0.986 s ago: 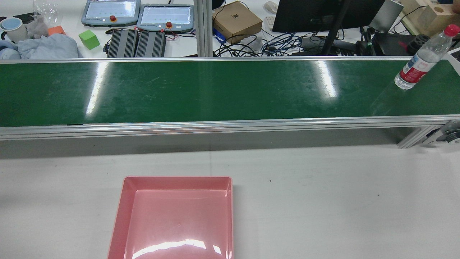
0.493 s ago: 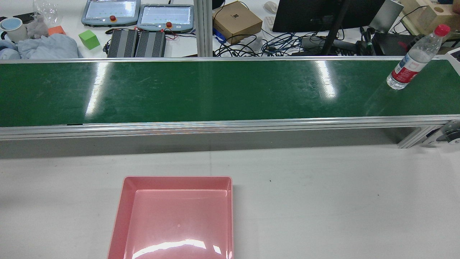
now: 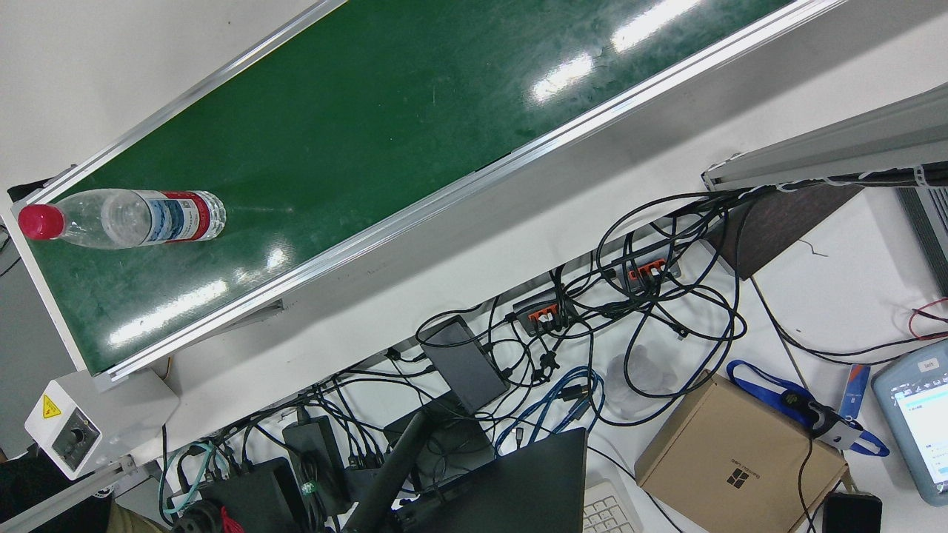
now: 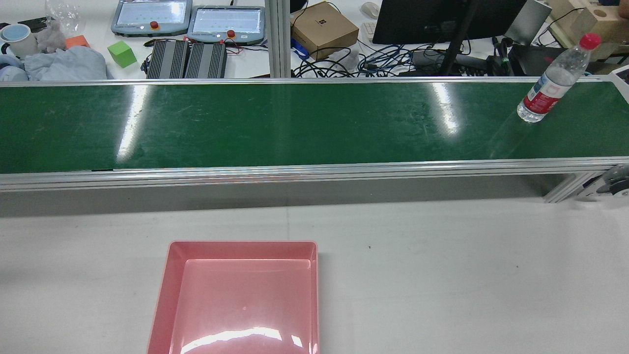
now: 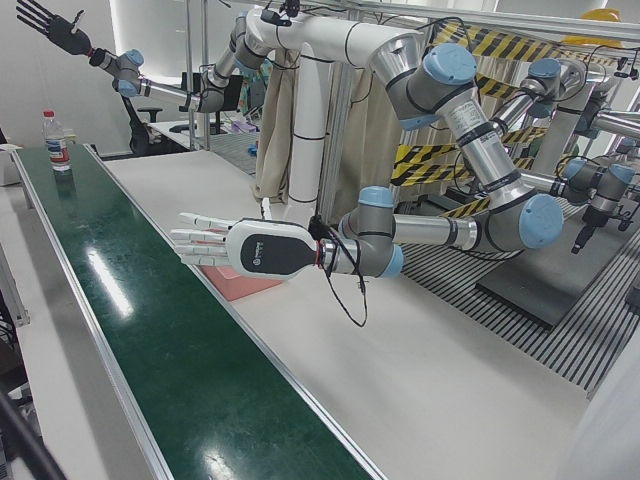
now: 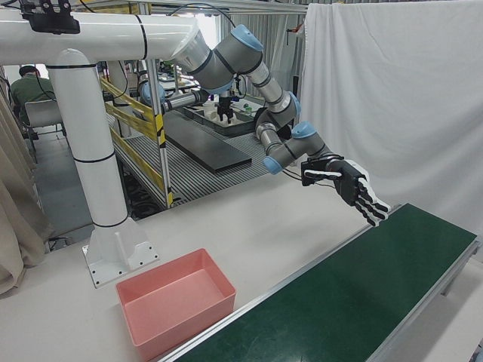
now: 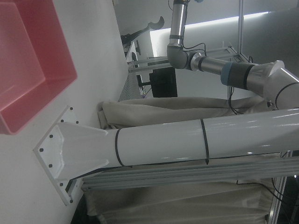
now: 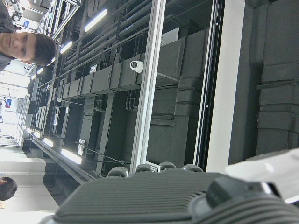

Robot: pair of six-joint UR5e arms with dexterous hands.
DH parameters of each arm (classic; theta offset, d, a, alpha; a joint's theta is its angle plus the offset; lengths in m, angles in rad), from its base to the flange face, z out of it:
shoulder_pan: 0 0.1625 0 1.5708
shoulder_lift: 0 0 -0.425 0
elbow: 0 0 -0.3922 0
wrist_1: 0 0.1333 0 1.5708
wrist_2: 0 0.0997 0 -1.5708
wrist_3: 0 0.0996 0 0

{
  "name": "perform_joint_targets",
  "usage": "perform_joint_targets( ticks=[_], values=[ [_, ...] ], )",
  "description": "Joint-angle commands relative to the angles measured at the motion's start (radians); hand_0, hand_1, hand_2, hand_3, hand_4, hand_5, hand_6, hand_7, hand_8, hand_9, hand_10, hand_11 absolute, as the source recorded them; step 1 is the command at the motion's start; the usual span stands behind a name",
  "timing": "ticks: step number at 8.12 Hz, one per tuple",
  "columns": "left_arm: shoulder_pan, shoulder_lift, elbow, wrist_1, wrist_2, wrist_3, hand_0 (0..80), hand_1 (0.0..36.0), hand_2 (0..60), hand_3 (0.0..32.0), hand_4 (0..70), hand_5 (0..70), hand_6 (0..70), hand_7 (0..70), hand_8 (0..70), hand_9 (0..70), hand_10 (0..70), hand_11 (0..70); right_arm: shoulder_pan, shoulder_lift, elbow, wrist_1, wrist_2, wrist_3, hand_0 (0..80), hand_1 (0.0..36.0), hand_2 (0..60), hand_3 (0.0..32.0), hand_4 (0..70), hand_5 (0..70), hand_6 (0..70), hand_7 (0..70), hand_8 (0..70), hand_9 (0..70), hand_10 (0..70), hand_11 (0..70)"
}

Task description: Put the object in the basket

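Bottle (image 3: 133,217) stands on the belt (image 3: 370,111) near its end in the front view.

Rear view: over the last second the bottle has travelled along the belt from the view's right edge toward the centre (belt running, so pickup is approaching). The basket (image 4: 241,243) is empty and well apart from it. No grasp has begun.

Left-front view: left hand (image 5: 215,242) hovers flat just beside the belt, fingers straight and spread, holding nothing.

Right-front view: left hand (image 6: 349,190) hangs by the belt edge, fingers extended and parted, empty.

one water bottle (image 4: 552,81), one pink basket (image 4: 236,250), two hands (image 5: 205,238)
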Motion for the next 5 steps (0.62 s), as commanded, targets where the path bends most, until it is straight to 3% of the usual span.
perform_joint_targets(
  ticks=[1, 5],
  values=[
    [0.0, 0.002, 0.001, 0.002, 0.0, 0.0, 57.8, 10.4, 0.0, 0.0, 12.0, 8.6, 0.0, 0.0, 1.8, 0.0, 3.4, 6.6, 0.0, 0.0, 0.0, 0.0, 0.0, 0.0, 0.0, 0.0, 0.0, 0.0, 0.0, 0.0, 0.0, 0.0, 0.0, 0.0, 0.0, 0.0],
    [-0.001, 0.005, -0.009, 0.004, 0.0, 0.0, 57.4, 10.3, 0.0, 0.0, 11.9, 8.7, 0.0, 0.0, 1.9, 0.0, 3.2, 6.3, 0.0, 0.0, 0.0, 0.0, 0.0, 0.0, 0.0, 0.0, 0.0, 0.0, 0.0, 0.0, 0.0, 0.0, 0.0, 0.0, 0.0, 0.0]
  ],
)
